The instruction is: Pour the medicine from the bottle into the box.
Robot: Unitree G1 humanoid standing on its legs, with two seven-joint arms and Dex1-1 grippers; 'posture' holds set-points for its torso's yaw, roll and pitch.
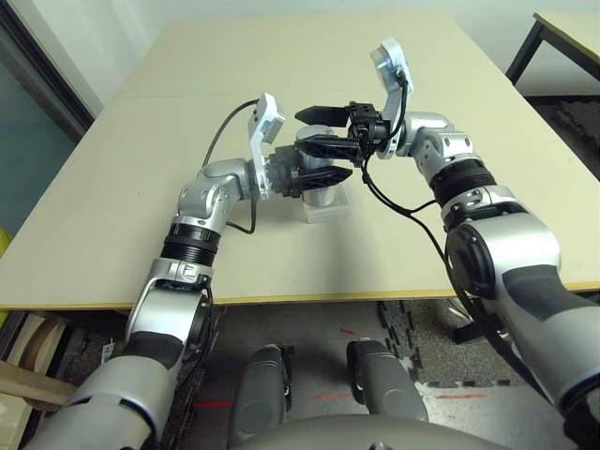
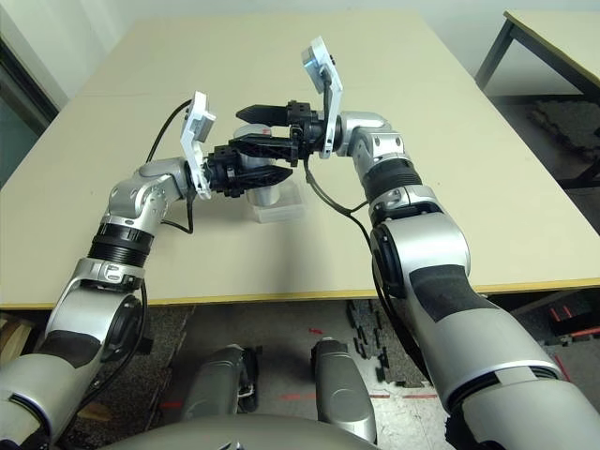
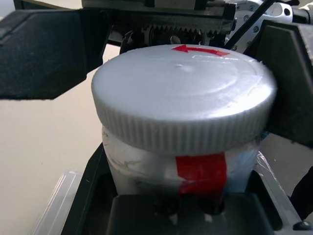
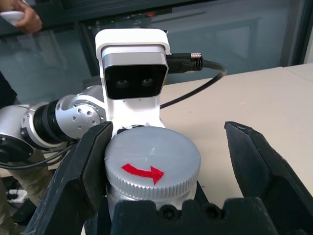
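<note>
- The left gripper (image 1: 314, 178), reaching in from nine o'clock, is pressed tight around the bottle (image 3: 171, 171), holding it upright just above the table (image 1: 141, 187).
- The bottle is silver-grey with a red patch on its side. Its ribbed grey cap (image 3: 183, 98), marked with a red arrow, is still screwed on.
- The box (image 1: 323, 208), clear and frosty, sits on the table directly under the bottle, at the centre of the scene.
- The right gripper (image 4: 161, 161), coming from three o'clock, has its fingers spread wide on either side of the cap, one finger (image 4: 80, 171) near it or touching.
- Judged from this, the cap must come off before any pouring; nothing seems to be in the box yet.
</note>
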